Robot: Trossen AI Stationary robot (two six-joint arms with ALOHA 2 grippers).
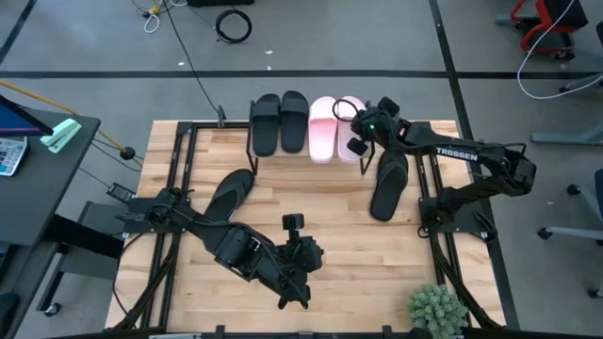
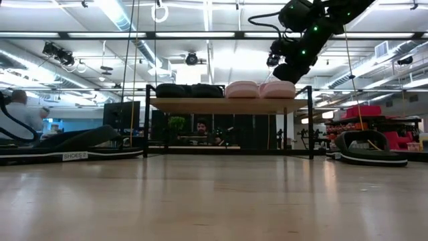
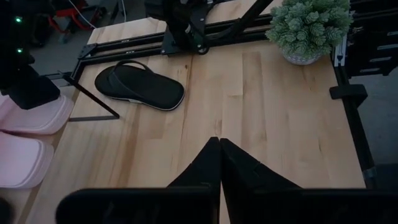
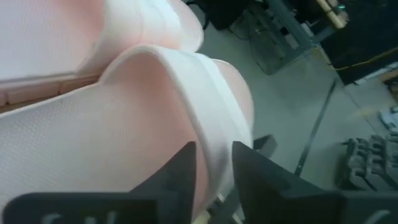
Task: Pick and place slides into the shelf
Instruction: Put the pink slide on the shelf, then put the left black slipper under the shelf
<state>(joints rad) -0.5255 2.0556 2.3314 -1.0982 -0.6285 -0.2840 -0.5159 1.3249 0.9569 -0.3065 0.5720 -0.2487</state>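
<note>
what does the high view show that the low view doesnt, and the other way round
Only the high view: the left end effector shut near the table's front edge, a potted plant at the front right corner, and cables on the floor. Only the low view: the room behind, with a seated person at far left. Both: the shelf carrying two black slides and two pink slides, the right end effector at the outer pink slide, and two black slides left on the table.

Left hand [image 3: 219,163] shut, high at near edge — right hand [image 4: 211,163] raised, fingers straddling.
</note>
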